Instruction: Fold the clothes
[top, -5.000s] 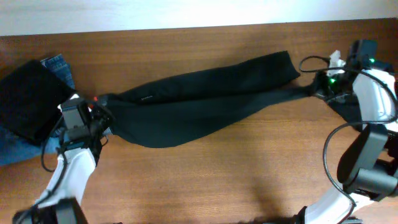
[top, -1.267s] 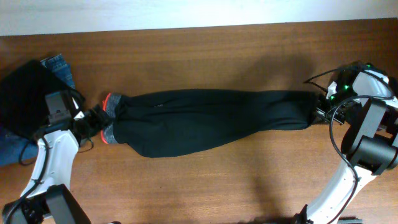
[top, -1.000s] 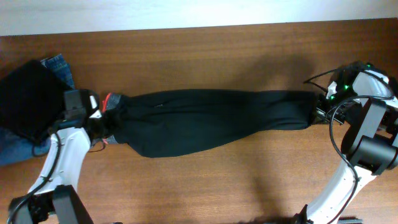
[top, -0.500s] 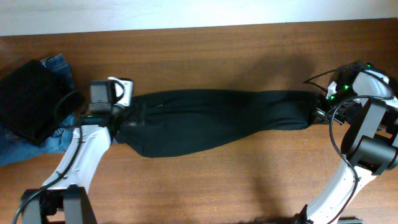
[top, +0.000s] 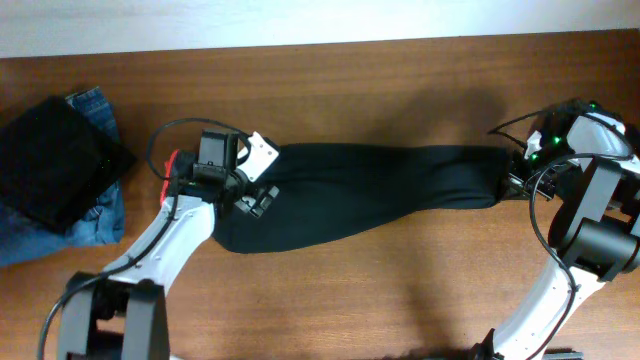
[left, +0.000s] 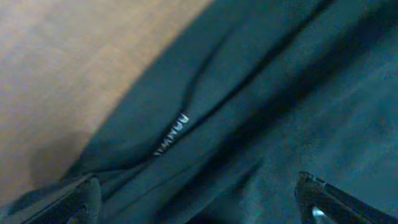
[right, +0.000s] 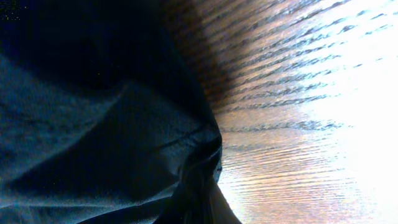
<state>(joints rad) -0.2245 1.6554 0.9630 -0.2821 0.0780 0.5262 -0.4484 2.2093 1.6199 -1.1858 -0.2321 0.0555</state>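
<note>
Found the black trousers (top: 370, 190) stretched lengthwise across the tabletop (top: 350, 300), waist end to the left and leg ends to the right, with a sliver of red-orange trim (top: 168, 165) showing at the far left edge.

Judged the main risk to be a skewed or bunched fold, brought on by closing the left gripper (top: 257, 198) on the top layer alone near the waist and lifting one ply without the rest. Saw a second risk in hauling the waist end up or over against the pinned leg end, enough to pull the cloth taut or drag it out of the right gripper (top: 513, 180). Noted also the blue denim jeans (top: 100, 215) and a folded dark piece (top: 55, 160) lying beyond the waist end, near enough to be snagged by a wide sweep.

Read the left gripper as spread fully wide, poised over the dark cloth just inside the waist and holding nothing. Could not tell from the wrist view whether touching the fabric or hovering. Read the right gripper as closed, with the cloth of the leg end gathered into it, apparently pinched between the jaws.
</note>
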